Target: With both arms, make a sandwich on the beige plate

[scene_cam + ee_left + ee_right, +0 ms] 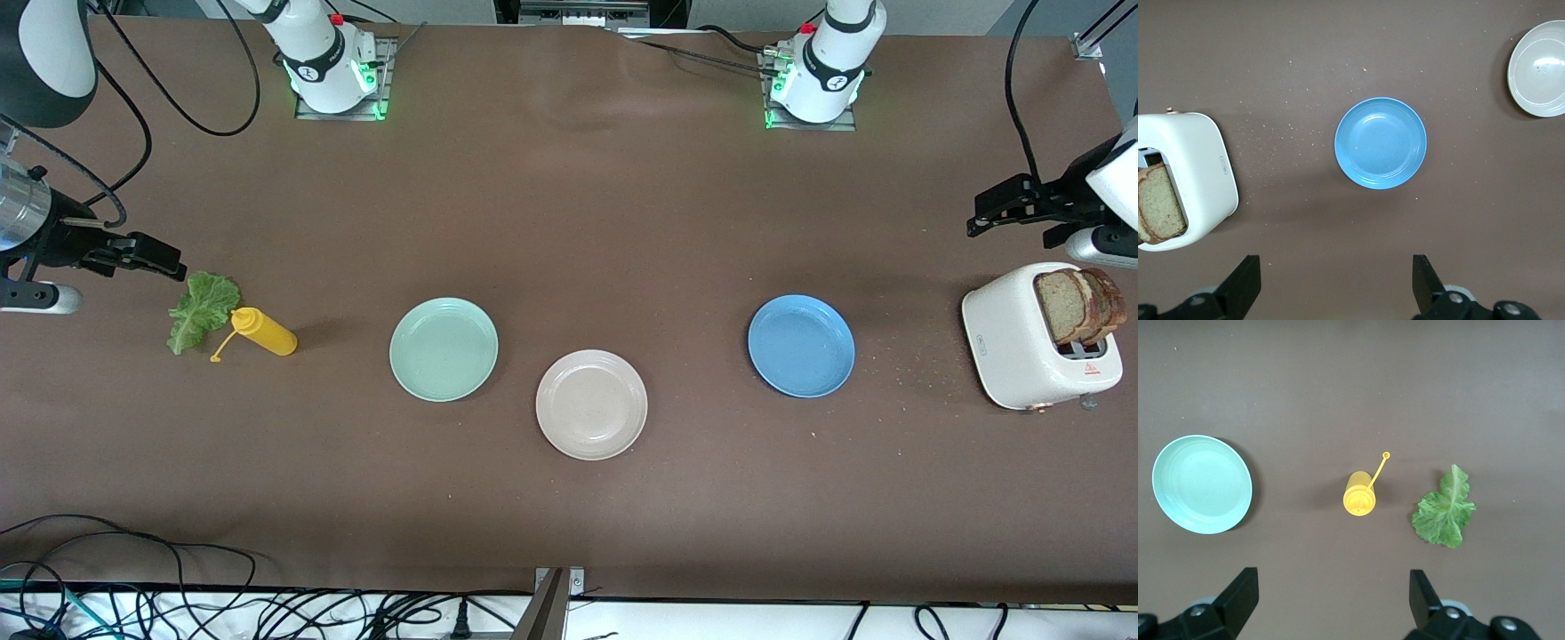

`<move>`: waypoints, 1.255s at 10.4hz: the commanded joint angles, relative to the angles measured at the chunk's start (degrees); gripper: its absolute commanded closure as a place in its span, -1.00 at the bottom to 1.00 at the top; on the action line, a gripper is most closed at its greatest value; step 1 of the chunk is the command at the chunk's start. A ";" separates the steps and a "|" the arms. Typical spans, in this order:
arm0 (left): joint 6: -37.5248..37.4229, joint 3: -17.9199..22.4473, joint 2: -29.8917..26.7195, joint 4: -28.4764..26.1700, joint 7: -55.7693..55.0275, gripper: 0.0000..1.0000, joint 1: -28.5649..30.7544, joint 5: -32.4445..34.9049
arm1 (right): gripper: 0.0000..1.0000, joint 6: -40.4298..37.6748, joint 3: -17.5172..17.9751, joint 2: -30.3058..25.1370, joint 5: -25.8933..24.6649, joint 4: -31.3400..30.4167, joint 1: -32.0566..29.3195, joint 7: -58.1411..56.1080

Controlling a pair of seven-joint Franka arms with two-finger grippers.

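The beige plate (591,404) lies bare near the table's middle, closest to the front camera of the three plates, and also shows as the beige plate (1540,68) in the left wrist view. No sandwich is in view. Two brown-crusted bread slices (1080,305) stand in a white toaster (1013,342) at the left arm's end. A green lettuce leaf (203,309) lies flat at the right arm's end. My left gripper (978,218) hangs open and empty over the table beside the toaster. Over the table next to the lettuce, my right gripper (173,265) is open and empty too.
A mint-green plate (444,348) and a blue plate (801,346) flank the beige one. A yellow squeeze bottle (263,331) stands upright, cap flipped, beside the lettuce. Crumbs are scattered between the blue plate and the toaster. Cables hang along the front edge.
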 commanded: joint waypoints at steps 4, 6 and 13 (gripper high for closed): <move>-1.04 -0.09 0.79 1.74 0.93 -1.00 -0.11 1.65 | -1.00 -0.13 -0.08 0.62 0.57 1.67 -0.31 1.42; -1.04 -0.09 0.79 1.74 0.93 -1.00 -0.11 1.65 | -1.00 -0.13 -0.08 0.62 0.57 1.67 -0.66 1.34; -1.12 0.08 0.79 1.39 1.20 -1.00 0.60 1.65 | -1.00 -0.04 0.00 0.62 0.39 1.67 -0.66 1.34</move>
